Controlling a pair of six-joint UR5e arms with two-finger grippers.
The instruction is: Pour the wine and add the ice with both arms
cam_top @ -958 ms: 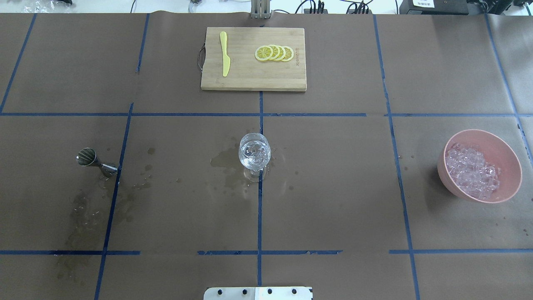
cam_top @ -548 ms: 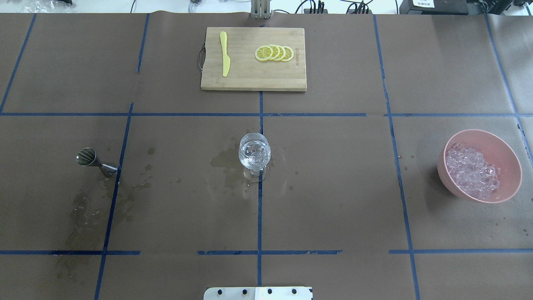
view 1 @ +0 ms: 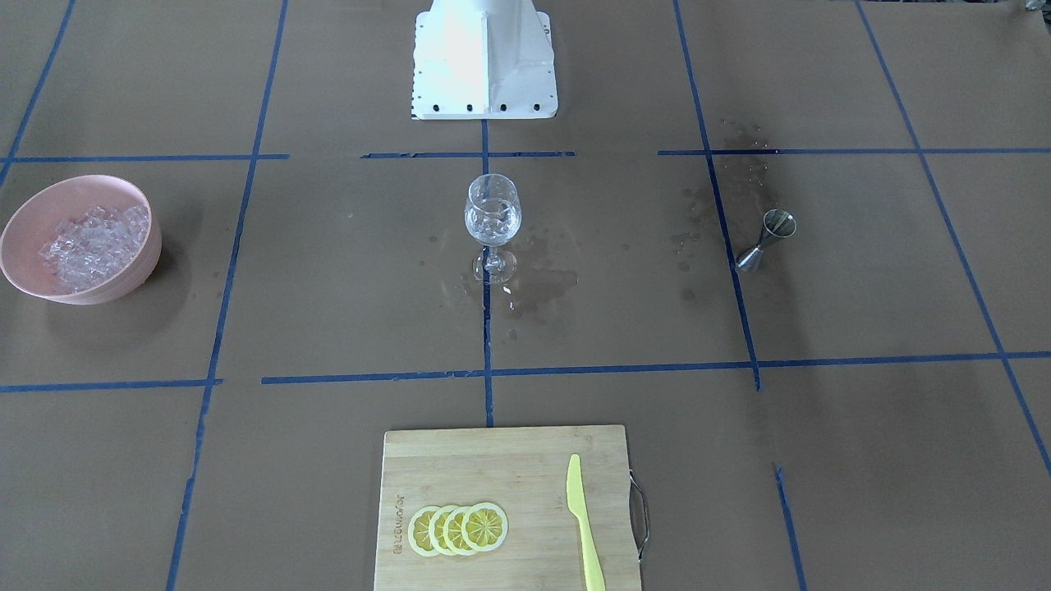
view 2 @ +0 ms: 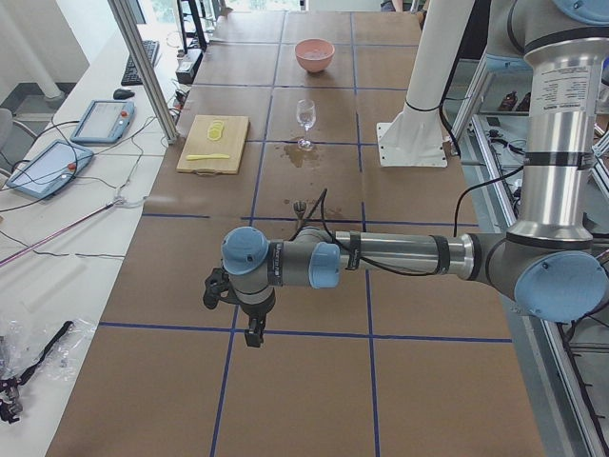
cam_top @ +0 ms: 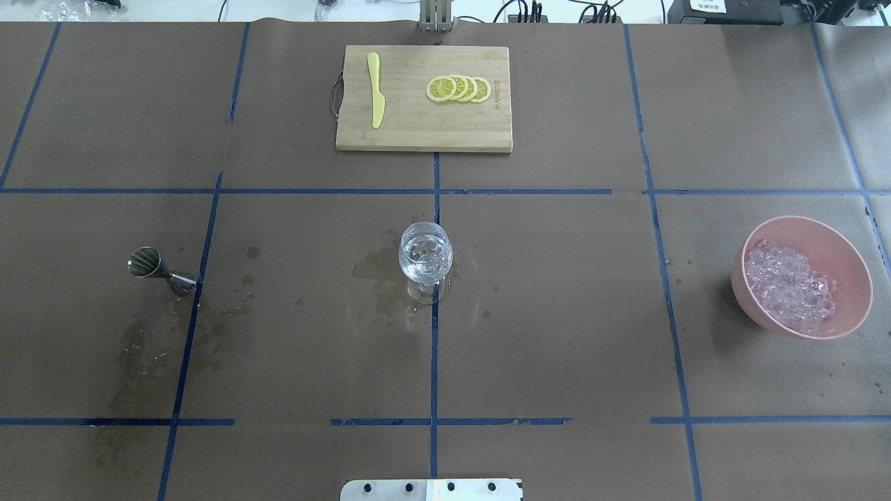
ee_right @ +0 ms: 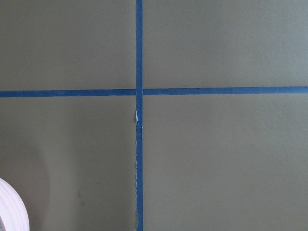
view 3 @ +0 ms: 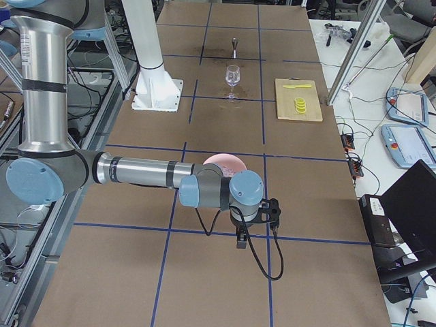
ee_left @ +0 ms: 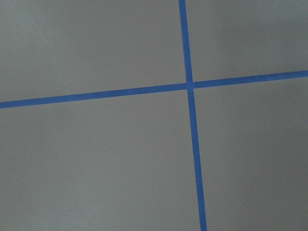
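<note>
Overhead exterior shows me the paper-covered worktop (cam_top: 557, 313) with neither arm above it. In the side views the left arm (view 2: 400, 255) and right arm (view 3: 136, 170) stretch low over bare paper at opposite ends. The left claw (view 2: 255, 335) and right claw (view 3: 241, 241) point downward. I cannot tell how far open either is, and I see nothing in them.

A bamboo cutting board (cam_top: 411, 132) lies at the far middle. The pink bowl (cam_top: 846, 257) at the right is heaped with ice (cam_top: 786, 285). The wine glass (cam_top: 425, 254) stands upright at the centre, with cubes inside. The wine there is too clear for me to make out. A steel jigger (cam_top: 156, 268) stands at the left.

My worry is the wet patches (cam_top: 379, 278) around the glass foot and beside the jigger. I think a damp jigger could slip in a claw, and any sideways nudge could topple the tall-stemmed glass.
</note>
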